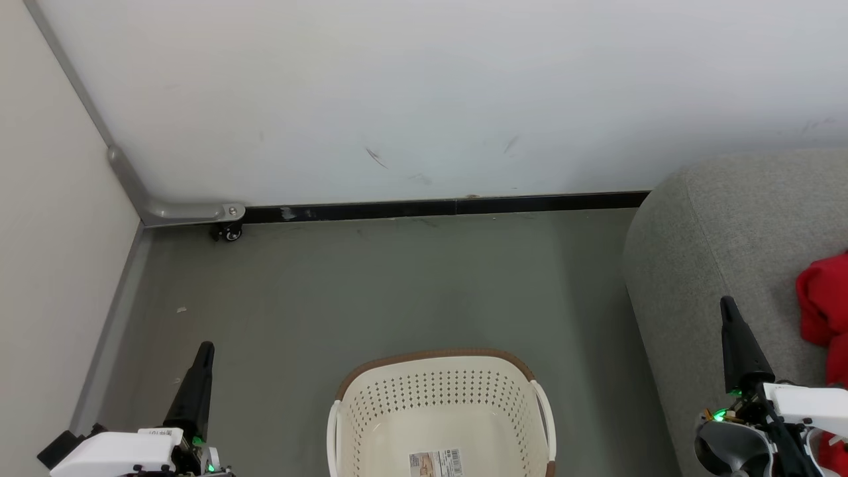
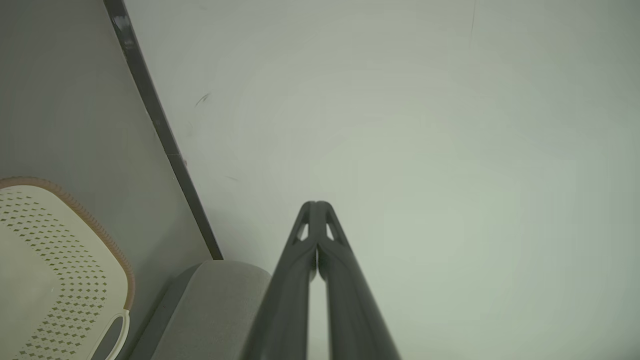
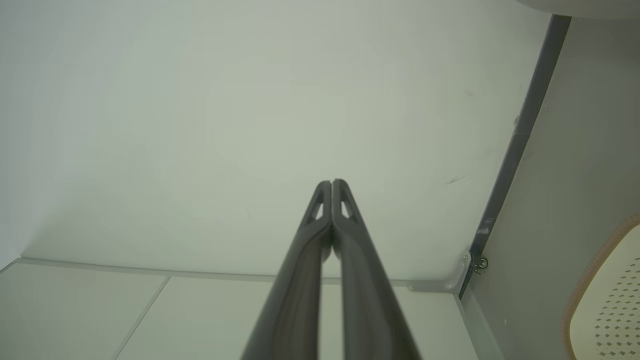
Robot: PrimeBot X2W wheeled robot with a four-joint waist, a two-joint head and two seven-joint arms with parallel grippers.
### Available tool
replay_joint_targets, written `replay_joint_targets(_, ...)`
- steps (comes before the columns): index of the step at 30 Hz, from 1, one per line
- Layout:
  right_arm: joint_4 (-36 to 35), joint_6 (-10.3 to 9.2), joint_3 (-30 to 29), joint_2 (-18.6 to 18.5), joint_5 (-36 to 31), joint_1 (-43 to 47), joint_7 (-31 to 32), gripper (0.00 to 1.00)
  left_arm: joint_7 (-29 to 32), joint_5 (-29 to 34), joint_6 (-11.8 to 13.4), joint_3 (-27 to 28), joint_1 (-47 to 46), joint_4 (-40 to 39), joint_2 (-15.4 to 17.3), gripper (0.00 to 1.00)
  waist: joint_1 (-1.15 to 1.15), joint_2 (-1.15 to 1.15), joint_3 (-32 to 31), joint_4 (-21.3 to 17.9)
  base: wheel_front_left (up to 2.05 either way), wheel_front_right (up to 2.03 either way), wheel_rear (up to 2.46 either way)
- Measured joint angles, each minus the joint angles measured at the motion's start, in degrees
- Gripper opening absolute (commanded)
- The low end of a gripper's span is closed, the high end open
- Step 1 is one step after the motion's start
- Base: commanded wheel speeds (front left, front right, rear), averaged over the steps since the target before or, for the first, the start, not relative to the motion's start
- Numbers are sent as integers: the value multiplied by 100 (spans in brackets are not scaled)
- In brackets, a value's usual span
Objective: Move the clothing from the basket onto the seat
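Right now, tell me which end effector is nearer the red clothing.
The right end effector, over the grey seat beside the clothing; the left end effector sits to the left of the basket.

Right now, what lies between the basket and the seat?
A bare strip of grey floor, seen in the head view, separates the basket from the seat.

Your head view is bright and even: soft overhead-ish light, barely a shadow on the floor (image 1: 397, 285), and the wall (image 1: 430, 86) reads flat white with no glare. Everything's sharp there. Your two wrist views are murkier, with a greenish cast that darkens toward the corners. The black skirting (image 2: 160, 130) bends a little, and the dark fingers (image 2: 290, 295) look a bit soft up close.
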Motion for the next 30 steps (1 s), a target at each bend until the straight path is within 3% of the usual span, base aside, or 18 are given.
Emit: replay_joint_targets(30, -1, 0, 2, 0, 0, 0, 0, 0, 1, 0, -48, 9, -9, 108, 0, 0, -1, 0, -1, 2, 0, 0, 0)
